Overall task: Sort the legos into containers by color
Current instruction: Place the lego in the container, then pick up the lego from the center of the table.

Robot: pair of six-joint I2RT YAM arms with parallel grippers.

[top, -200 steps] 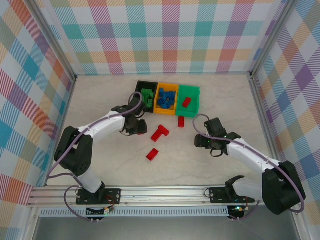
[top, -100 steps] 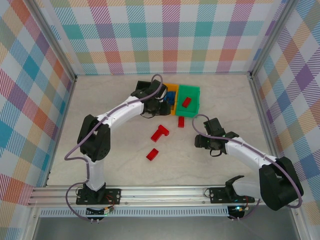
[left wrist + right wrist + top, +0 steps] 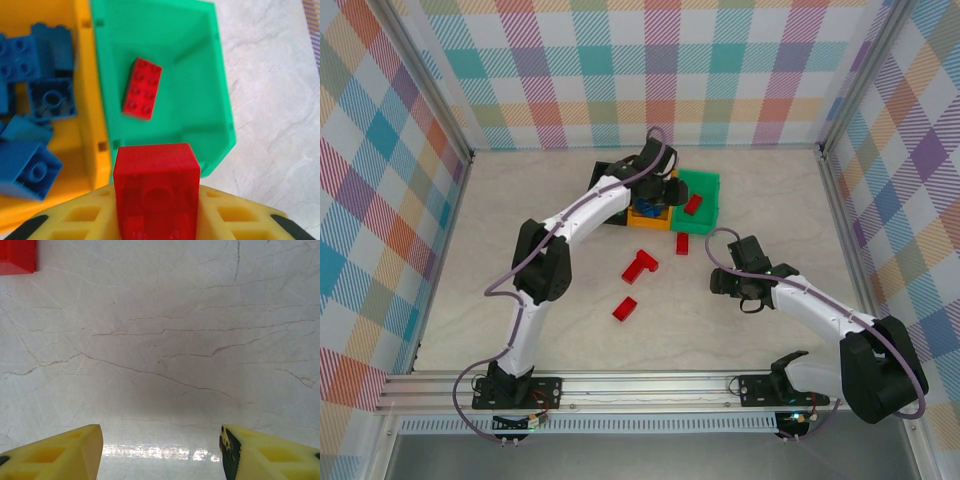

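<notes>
One red lego (image 3: 156, 170) sits clamped in the left claw (image 3: 157, 202) at the frame's bottom, the green container (image 3: 195, 75) directly above it; the right claw (image 3: 160, 437) gapes empty.

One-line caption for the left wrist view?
Left tool holds a red brick by the green bin, where another red brick lies; blue bricks sit in the orange bin.

3 bins (image 3: 705, 207) are joined in a row at far-centre of desk (image 3: 520, 220). Several bricks (image 3: 30, 170) are piled in mid bin (image 3: 90, 100), one brick (image 3: 141, 88) in rt bin (image 3: 200, 65). Held brick (image 3: 156, 190) is clamped betw. left fingers (image 3: 80, 217) above the mid/rt border. Loose bricks (image 3: 639, 266) are strewn in front, twd desk centre. Right fingers (image 3: 55, 455) are found to their rt.
</notes>
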